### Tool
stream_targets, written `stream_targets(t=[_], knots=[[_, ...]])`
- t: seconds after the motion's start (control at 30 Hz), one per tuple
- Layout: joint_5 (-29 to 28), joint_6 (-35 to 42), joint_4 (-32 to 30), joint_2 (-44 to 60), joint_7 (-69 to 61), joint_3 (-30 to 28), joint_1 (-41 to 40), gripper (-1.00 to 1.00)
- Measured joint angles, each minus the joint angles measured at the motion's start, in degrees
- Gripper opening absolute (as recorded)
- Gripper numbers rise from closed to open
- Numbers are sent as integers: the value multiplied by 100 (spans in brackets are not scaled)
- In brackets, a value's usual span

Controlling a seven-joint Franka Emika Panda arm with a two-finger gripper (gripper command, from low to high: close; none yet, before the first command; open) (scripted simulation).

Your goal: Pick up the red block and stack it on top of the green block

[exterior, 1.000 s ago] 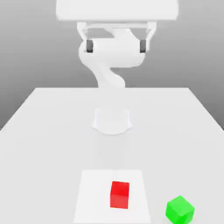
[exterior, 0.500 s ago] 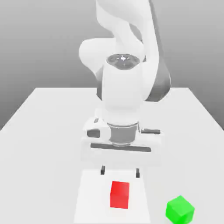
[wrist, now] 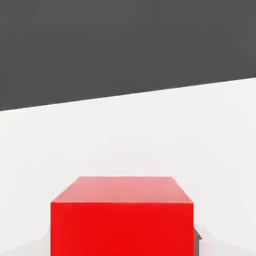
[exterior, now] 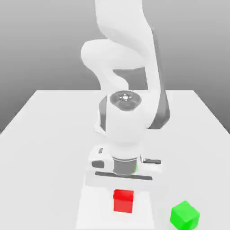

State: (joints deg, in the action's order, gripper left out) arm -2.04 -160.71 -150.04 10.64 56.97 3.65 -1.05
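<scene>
Starting at the exterior view's left, the white table [exterior: 45,148] lies bare out to its edge, with a slightly brighter white square patch [exterior: 90,211] marked on it near the front. The white arm [exterior: 128,67] bends down over this patch, its wrist and hand low above the surface. The gripper [exterior: 122,186] sits right at the red block [exterior: 123,201], which is in plain view below the hand; whether the fingers are spread or closed on the block cannot be told from the pictures, because the hand's body covers them in the exterior view. The red block rests on the bright patch, about in the middle of the table's front part. Further toward the exterior view's right, well apart from the red block and just off the patch's corner, the green block [exterior: 184,214] rests on the table, turned so that one of its corners faces the camera. In the hand view the red block [wrist: 121,217] looms close and square-on, with white table [wrist: 125,140] behind it and a small dark piece [wrist: 197,242] just beside the block's lower edge.
</scene>
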Motion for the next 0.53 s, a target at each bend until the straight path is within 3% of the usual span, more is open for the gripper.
stream_targets(t=[0.07,0.27,0.4,0.43,0.53], knots=[[57,339,14,-323,-116,77,15,-100],[-196,1253,1157,-62,-1239,884,605,-100],[-551,873,1424,611,-1247,879,849,-100],[-649,697,1444,811,-1186,817,904,100],[-649,697,1444,811,-1186,817,904,100]])
